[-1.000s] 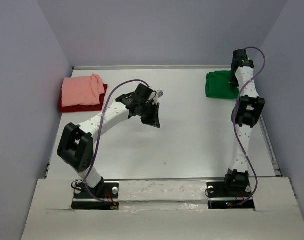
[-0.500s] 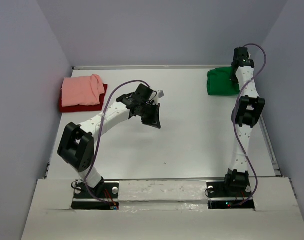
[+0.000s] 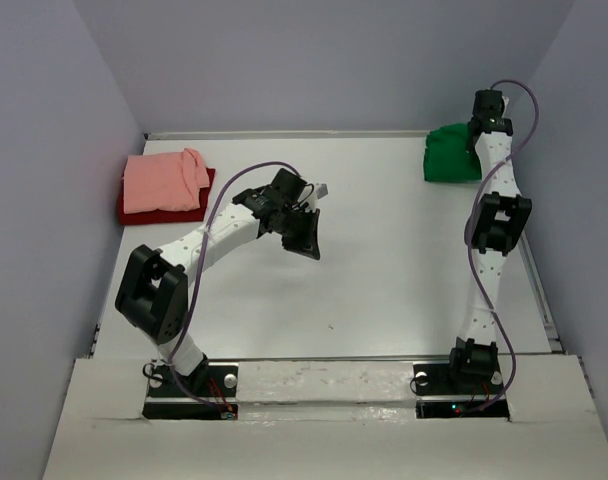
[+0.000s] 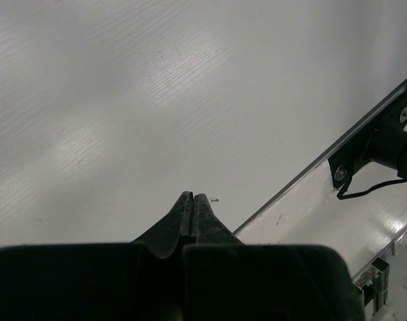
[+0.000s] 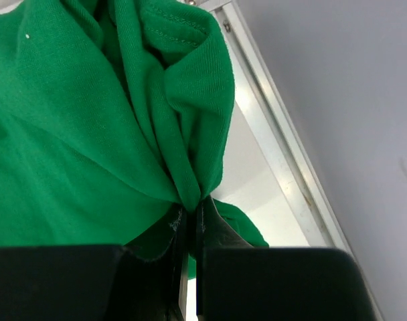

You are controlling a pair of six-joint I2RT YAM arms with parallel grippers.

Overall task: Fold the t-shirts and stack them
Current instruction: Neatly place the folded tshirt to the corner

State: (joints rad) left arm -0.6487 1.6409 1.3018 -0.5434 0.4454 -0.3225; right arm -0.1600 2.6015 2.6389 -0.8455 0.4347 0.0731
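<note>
Far right corner of the counter (image 3: 384, 270): the green t-shirt (image 3: 449, 155) sits here, close to the metal rail (image 5: 277, 154) along the right edge. It is folded into a compact rectangle.
Right pincer (image 5: 190, 212): clamped tight on a gathered ridge of the green cloth, with creases fanning out from the pinch.
Left pincer (image 4: 193, 200): jaws pressed together with nothing between them. It hangs over bare counter near the middle, well apart from every shirt.
Far left side: the salmon pink t-shirt (image 3: 162, 180) lies folded on top of the dark red t-shirt (image 3: 159, 216), whose edge shows along the near and left sides.
Done, as I judge it: two of the three shirts are folded and stacked.
Left to do: the green shirt needs carrying across the counter onto the pile.
Progress: about two thirds by my estimate. The last shirt is gripped and folded.
Unclear: whether the green cloth is lifted off the counter or resting on it.
</note>
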